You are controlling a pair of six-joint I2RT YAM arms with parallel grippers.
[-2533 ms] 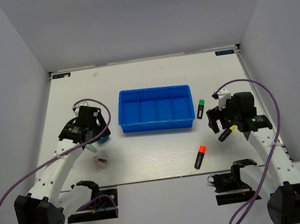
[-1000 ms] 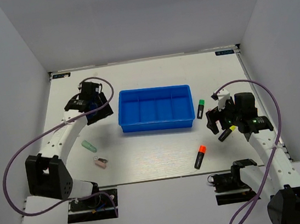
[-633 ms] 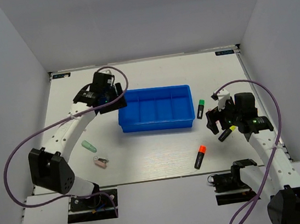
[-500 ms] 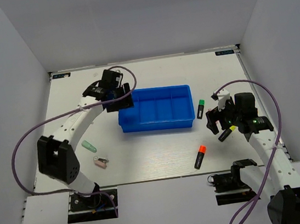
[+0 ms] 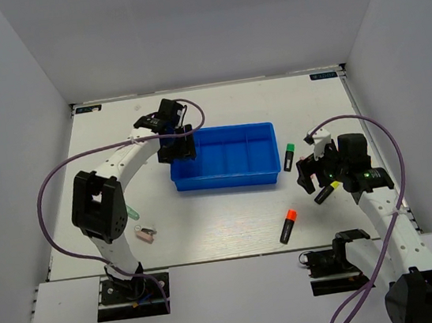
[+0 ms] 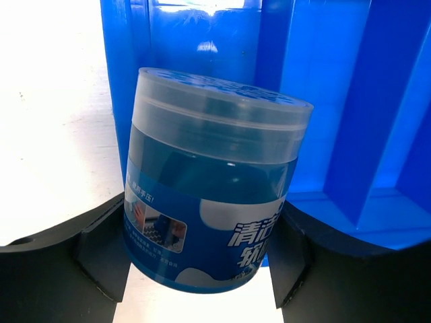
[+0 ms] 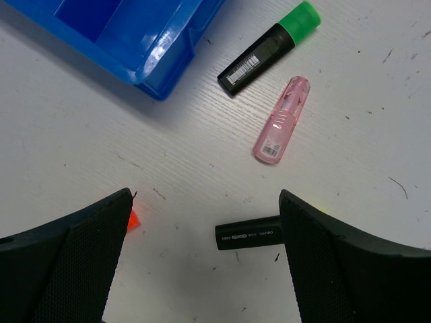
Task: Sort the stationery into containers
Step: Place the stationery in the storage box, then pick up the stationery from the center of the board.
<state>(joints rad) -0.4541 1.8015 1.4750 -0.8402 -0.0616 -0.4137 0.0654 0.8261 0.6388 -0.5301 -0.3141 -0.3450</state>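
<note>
Since 2.5 s ago, my left arm [image 5: 120, 160] has swung from the left side of the tabletop [image 5: 231, 215] across to the tray; my right arm [image 5: 377, 204] has held its place.

Top view. The left gripper [image 5: 179, 146] hangs over the left end wall of the tray [image 5: 226, 181], which sits mid-table, nearer the far edge. Near the right edge, the right gripper [image 5: 318, 177] hovers over the yellow highlighter [image 5: 327, 190]. The green highlighter [image 5: 288, 156] lies just beside the tray's right wall. The orange highlighter [image 5: 288, 226] lies closer to the near edge. A pale green piece [image 5: 133, 212] and a pink piece [image 5: 145, 234] lie toward the near-left corner.

Left wrist view. Both fingers [image 6: 101, 259] are clamped on the jar [image 6: 215, 202], which is blue with a clear lid. It is held over the tray's end wall [image 6: 121, 81], with white tabletop to its left and blue compartments behind and to its right. I cannot tell whether it touches the tray.

Right wrist view. The jaws stand wide apart and grip nothing. The yellow highlighter's black barrel [image 7: 248, 235] lies on the tabletop between them, its far end hidden by one finger [image 7: 350, 269]. Beyond it lie a pink tube [image 7: 281, 118] and the green highlighter [image 7: 269, 48], and a corner of the tray [image 7: 155, 60] shows.
</note>
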